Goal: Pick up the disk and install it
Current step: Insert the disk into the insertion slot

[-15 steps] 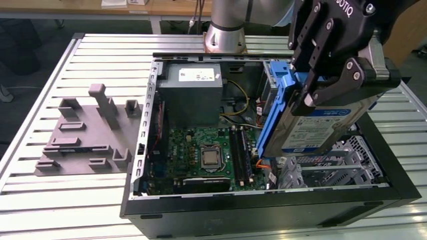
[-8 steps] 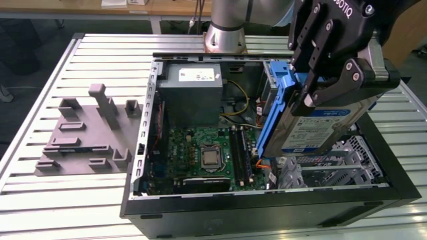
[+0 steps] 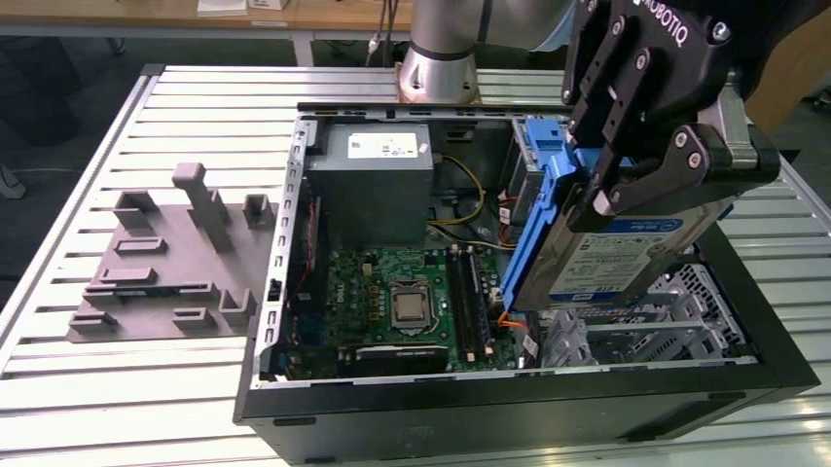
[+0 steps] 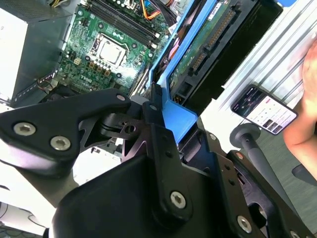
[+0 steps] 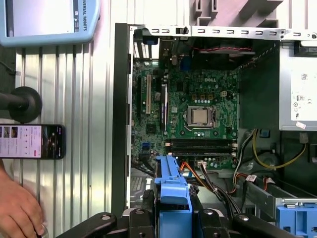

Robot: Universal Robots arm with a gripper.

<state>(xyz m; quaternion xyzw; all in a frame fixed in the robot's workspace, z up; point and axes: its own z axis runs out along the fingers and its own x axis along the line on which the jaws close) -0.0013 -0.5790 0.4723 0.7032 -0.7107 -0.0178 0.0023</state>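
The disk, a silver drive with a white-and-blue label in a blue plastic carrier, hangs on edge over the right side of the open computer case. My gripper is shut on it from above, one finger on each flat face. Below it is the grey metal drive cage. In the second wrist view the disk's green circuit-board side and its blue end tab sit between the black fingers. The first wrist view has the blue carrier clamped in the gripper.
Inside the case lie the green motherboard and the grey power-supply box. A grey fixture block sits on the slatted table at the exterior view's left. A phone and a person's hand are beside the case.
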